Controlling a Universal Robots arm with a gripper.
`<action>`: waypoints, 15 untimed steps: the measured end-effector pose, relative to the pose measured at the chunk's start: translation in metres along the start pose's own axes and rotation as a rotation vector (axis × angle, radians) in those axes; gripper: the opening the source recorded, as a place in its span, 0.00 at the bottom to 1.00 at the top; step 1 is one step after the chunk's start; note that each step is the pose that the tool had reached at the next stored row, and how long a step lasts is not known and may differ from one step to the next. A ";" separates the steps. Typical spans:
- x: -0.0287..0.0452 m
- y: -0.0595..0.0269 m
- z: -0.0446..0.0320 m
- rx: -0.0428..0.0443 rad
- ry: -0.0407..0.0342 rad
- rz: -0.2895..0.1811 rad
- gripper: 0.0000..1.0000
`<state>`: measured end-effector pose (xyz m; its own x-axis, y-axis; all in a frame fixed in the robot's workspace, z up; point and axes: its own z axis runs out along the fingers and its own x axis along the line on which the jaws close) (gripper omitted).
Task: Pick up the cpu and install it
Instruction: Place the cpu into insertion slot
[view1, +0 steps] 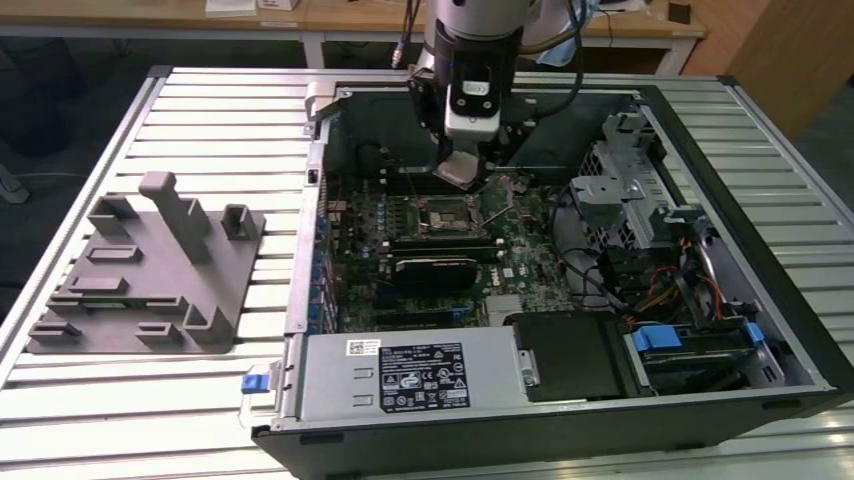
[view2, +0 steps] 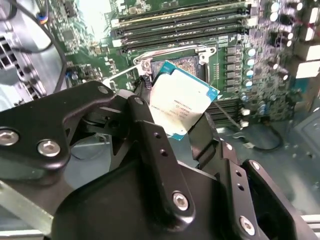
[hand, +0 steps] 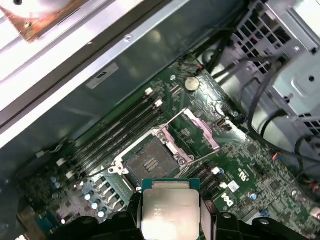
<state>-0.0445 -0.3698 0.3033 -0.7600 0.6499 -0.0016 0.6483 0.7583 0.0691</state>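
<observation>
My claw (view1: 461, 172) clamped on cpu (view1: 458, 167) — chip tilted, near open socket (view1: 442, 215), inside open case (view1: 801, 340). Slatted metal desk (view1: 200, 110); exterior view: grey tray (view1: 147, 270) at 9 o'clock of case — wooden worktops (view1: 334, 20) at 12.

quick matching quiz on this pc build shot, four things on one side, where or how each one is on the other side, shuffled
Things
1. cpu
2. socket
3. grey tray
4. tool

Places or states
a. on the slatted table, outside the computer case
b. shut on the chip's two edges
c. lid flipped open, nothing seated in it, on the motherboard
d. gripped in the air above the board

Pairs: 1-d, 2-c, 3-a, 4-b
</observation>
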 end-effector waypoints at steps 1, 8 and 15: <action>0.0000 0.0000 0.0004 0.0000 -0.0012 0.018 0.55; 0.0000 -0.0002 0.0029 0.0001 -0.0100 0.145 0.55; 0.0000 -0.0004 0.0053 0.0003 -0.0188 0.271 0.55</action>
<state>-0.0445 -0.3698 0.2979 -0.5574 0.8302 -0.0016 0.8282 0.5562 0.0692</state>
